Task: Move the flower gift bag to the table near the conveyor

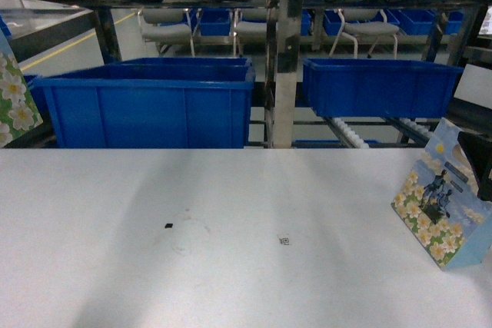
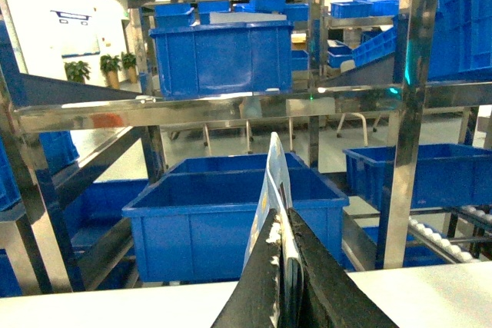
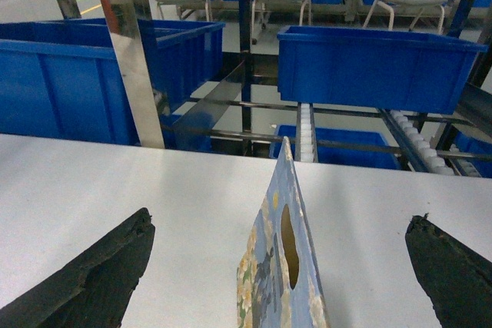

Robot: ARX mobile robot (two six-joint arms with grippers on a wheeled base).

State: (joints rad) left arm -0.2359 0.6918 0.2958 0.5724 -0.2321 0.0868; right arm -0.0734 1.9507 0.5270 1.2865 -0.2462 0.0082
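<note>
Bag, right (image 1: 440, 217): flower gift bag standing upright on table (image 1: 231, 266), edge-on between the right gripper's (image 3: 280, 266) spread fingers (image 3: 96, 282); no pad touching it.
Bag, left (image 2: 270, 205): second flowered bag, pinched at its edge by the left gripper (image 2: 286, 282), jaws closed on it; seen at the far left edge in the head view, whether its base rests on the table not visible.
Right gripper state: wide open, straddling the bag, clear gap either side.
Surface: white top with small dark specks ahead of both grippers.
Conveyor (image 3: 307, 132): roller lanes just beyond the table's far edge, straight ahead of the right gripper.
Bins (image 1: 146, 105): blue, on the rack past the table edge.
Risk, tip-over: thin standing bag likely to topple if either open finger brushes it while pulling away.
Risk, drag: left bag may crease or slide if lowered at a tilt.
Risk, overreach: a release too far forward could drop a bag into the roller gap.
</note>
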